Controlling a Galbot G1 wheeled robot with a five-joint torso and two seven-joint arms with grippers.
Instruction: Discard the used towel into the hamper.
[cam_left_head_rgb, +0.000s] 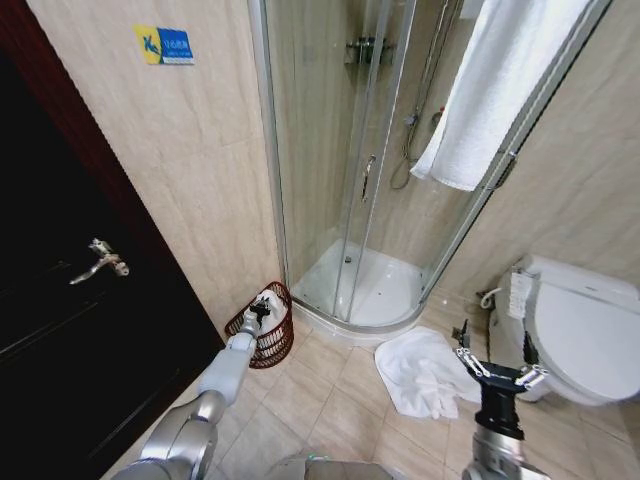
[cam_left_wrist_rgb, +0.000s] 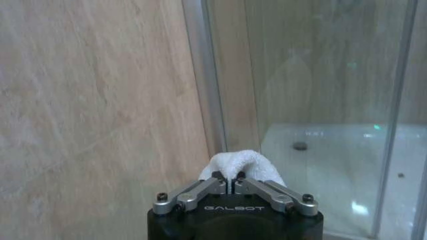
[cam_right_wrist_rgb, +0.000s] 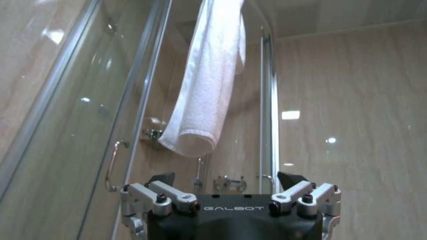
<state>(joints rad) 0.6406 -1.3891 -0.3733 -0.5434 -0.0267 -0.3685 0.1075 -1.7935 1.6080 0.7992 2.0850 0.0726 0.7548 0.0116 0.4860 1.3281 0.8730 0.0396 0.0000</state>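
Head view: the left end effector (cam_left_head_rgb: 262, 312) reaches over the hamper (cam_left_head_rgb: 268, 345), a small reddish-brown open-weave basket standing on the tiled floor against the beige wall, between the dark door (cam_left_head_rgb: 70, 330) and the curved glass shower enclosure (cam_left_head_rgb: 350, 160); a white terry towel (cam_left_head_rgb: 266, 299) sits at the hamper's mouth under the fingers. A second white towel (cam_left_head_rgb: 425, 372) lies crumpled on the floor beside the toilet (cam_left_head_rgb: 585, 325), and a third (cam_left_head_rgb: 500, 85) hangs over the shower rail. The right end effector (cam_left_head_rgb: 497, 373) hovers near the floor towel, fingers spread apart. Left wrist view: the left end effector (cam_left_wrist_rgb: 233, 179) is closed on a soft fold of towel (cam_left_wrist_rgb: 240, 162). Right wrist view: the right end effector (cam_right_wrist_rgb: 230, 192) stands open below the hanging towel (cam_right_wrist_rgb: 203, 95).
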